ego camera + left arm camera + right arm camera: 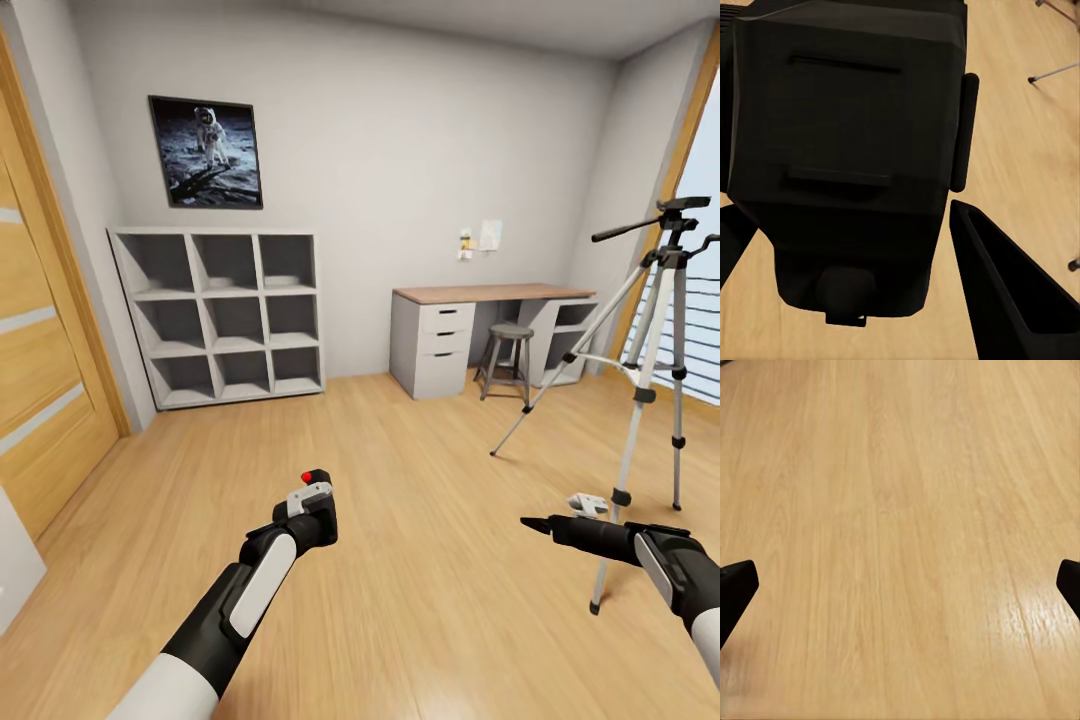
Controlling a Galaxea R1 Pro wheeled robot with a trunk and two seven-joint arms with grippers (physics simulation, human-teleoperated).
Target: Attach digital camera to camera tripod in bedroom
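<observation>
The left gripper (318,520) is gripping the camera (847,150) between its fingers (1005,292), red dot up, over the floor (420,560) — well apart from the tripod (655,330), which is standing by the window. The right gripper (535,523) is hanging near the tripod's front leg, jaws spread wide and holding nothing. Behind the tripod are standing a desk (490,294) and stool (508,355).

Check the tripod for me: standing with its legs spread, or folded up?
Standing, legs spread. The camera tripod is upright on the wood floor near the window, its silver legs splayed apart, its black head on top bare.
</observation>
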